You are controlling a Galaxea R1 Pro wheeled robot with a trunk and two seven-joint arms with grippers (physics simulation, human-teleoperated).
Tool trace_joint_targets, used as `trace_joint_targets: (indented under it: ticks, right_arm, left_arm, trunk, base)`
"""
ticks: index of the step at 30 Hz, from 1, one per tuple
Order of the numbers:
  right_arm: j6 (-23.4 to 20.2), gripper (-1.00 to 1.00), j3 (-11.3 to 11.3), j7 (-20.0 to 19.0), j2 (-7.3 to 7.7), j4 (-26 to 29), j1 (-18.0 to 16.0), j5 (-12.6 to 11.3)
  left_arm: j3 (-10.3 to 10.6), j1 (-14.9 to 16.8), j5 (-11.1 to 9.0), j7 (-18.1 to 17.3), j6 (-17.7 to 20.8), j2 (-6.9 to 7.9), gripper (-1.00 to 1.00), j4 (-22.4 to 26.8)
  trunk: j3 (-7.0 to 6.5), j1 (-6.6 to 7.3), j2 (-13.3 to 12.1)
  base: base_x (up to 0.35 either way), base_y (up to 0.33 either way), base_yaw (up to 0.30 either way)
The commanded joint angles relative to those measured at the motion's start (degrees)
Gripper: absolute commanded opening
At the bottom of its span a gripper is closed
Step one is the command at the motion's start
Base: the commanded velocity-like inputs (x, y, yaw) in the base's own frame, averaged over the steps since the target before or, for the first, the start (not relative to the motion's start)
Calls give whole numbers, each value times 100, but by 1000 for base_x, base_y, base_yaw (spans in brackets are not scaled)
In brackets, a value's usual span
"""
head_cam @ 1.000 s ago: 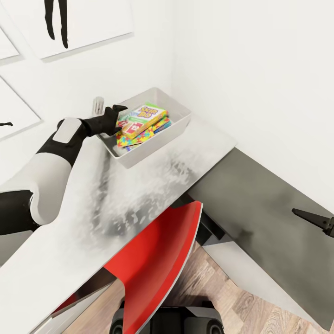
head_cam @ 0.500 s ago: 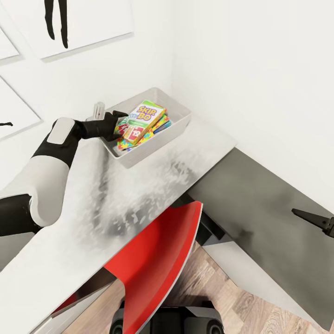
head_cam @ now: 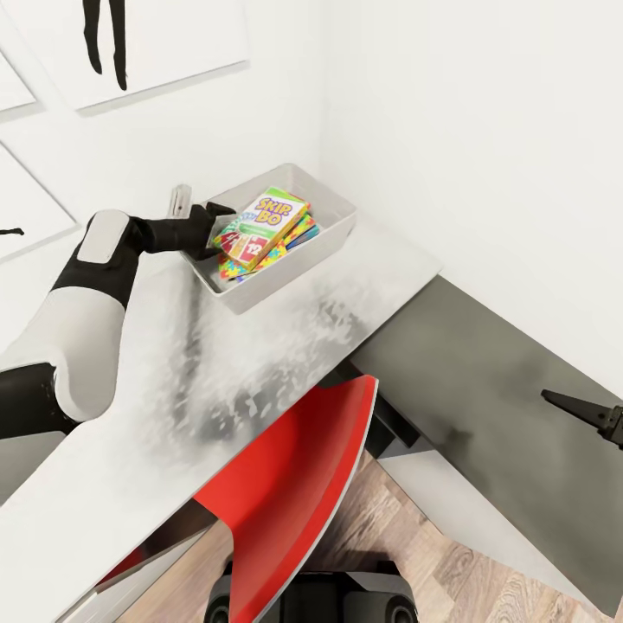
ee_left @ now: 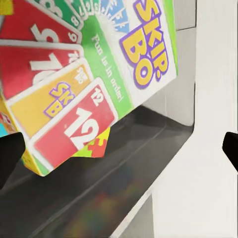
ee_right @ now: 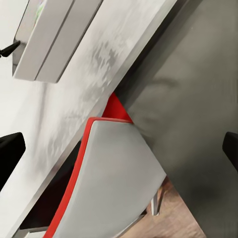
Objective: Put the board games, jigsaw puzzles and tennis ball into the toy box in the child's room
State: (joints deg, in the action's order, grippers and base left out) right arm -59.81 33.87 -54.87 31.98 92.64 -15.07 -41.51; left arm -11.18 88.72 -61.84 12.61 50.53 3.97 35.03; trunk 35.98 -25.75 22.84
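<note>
1. Starting nearest the robot, the red chair (head_cam: pixel 294 493) is tucked under the table (head_cam: pixel 260 363), with wood-plank floor below it.
2. At the right edge of the head view, the right gripper (head_cam: pixel 578 408) hangs above the low dark grey cabinet (head_cam: pixel 484 389); in the right wrist view its two dark fingertips (ee_right: pixel 10 153) stand wide apart with nothing between them.
3. Farther along the light grey tabletop, the left arm reaches to the near-left wall of the toy box (head_cam: pixel 333 227).
4. The left gripper (head_cam: pixel 215 232) is at that wall; in the left wrist view its fingertips (ee_left: pixel 10 153) are spread wide, gripping nothing, with the box wall between them.
5. Inside the toy box, the SKIP BO board game (head_cam: pixel 264 221) lies tilted on top of a jigsaw puzzle (head_cam: pixel 264 257).
6. Beyond, white walls meet in the corner, with black silhouette prints (head_cam: pixel 130 43) hanging on the left one.
</note>
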Motion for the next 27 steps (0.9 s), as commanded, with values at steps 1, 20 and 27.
trace_joint_targets:
  ticks: [1,20,27]
  right_arm:
    - [-19,100,4,-30,1,0,-5,20]
    - [-19,100,-21,-43,-38,0,-5,20]
    - [-19,100,-31,-44,-41,0,-6,20]
  left_arm:
    - [-15,3,-49,58,26,-2,100,10]
    - [39,-129,-690,-72,646,-40,100,1816]
    - [62,-189,-740,-521,697,-58,100,2093]
  trunk:
    - [8,-4,8]
    - [8,-4,8]
    - [8,-4,8]
  base:
    - [0,0,0]
    - [0,0,0]
    - [0,0,11]
